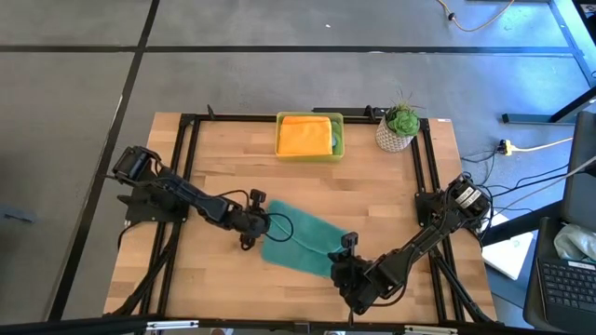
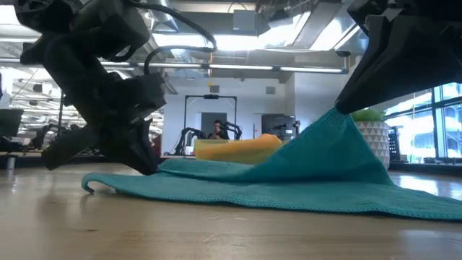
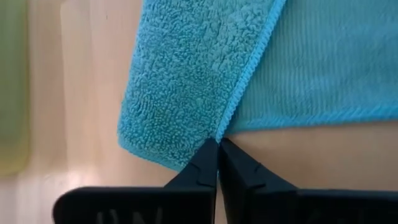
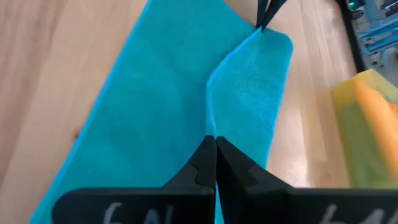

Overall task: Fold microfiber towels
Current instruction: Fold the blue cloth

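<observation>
Towel [image 1: 300,241] between both arms, tray [image 1: 337,149] behind

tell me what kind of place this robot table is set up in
Probably an open-plan robotics lab or office. Behind the wooden table, the low view shows a large room with ceiling lights, a person seated at a workstation and tall windows. A laptop sits beside the table.

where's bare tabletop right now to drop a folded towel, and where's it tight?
Free: the back-left wood between the yellow tray and the table's left rail, and the right-hand wood below the potted plant. Tight: front centre, where the teal towel lies with the left end effector and right end effector both shut on it.
</observation>
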